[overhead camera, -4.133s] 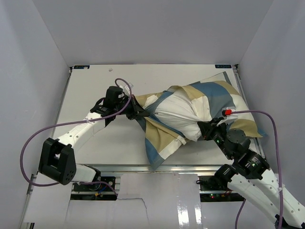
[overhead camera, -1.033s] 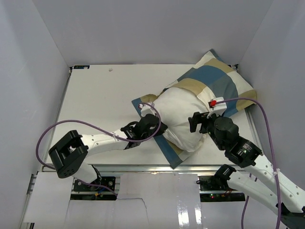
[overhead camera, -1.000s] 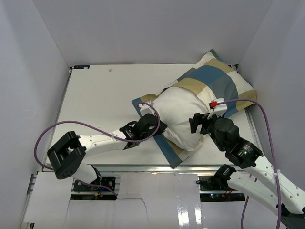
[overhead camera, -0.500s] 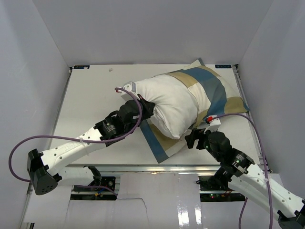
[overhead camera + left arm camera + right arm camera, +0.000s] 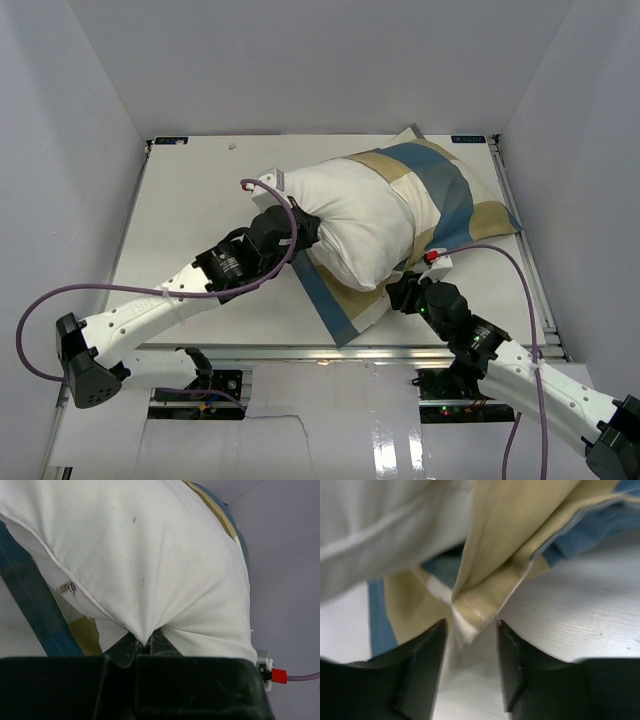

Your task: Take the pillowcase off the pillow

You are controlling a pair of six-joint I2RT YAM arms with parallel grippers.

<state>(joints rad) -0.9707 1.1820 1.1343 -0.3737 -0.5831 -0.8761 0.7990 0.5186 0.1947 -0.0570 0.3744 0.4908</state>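
White pillow (image 5: 365, 215) lies at centre-right of the top view on the table (image 5: 200, 190), its left half bare. Pillowcase (image 5: 450, 195), in blue, tan and cream blocks, covers the pillow's upper-right end, and a flap of it runs out underneath toward the lower centre.

Writing: two small teal stickers (image 5: 170, 140) at the table's far corners, print too small to read. Small white wrist-camera housing (image 5: 270, 181) at the pillow's upper-left corner, illegible. Metal zipper pull (image 5: 66, 587) on the pillow seam at the left of the left wrist view, no marking legible.

Left gripper (image 5: 305, 226) is at the pillow's left edge. In its wrist view the left gripper (image 5: 144, 647) is clamped tight on a pinch of white pillow fabric, with creases fanning out from the pinch.

Right gripper (image 5: 400, 292) is at the pillow's lower right edge, over the flap. In its wrist view the right gripper (image 5: 470, 642) has its jaws apart, straddling a tan fold of the pillowcase (image 5: 495, 580). The fold sits close to both fingers (image 5: 427, 647); hard to tell whether they press it.

Hidden: the left gripper's fingertips are mostly buried under cloth and cut off by its black body. The right wrist view is blurred at top left. The pillow's far end is inside the case. A red connector (image 5: 279, 676) and a purple cable (image 5: 302, 678) sit at the lower right of the left wrist view.
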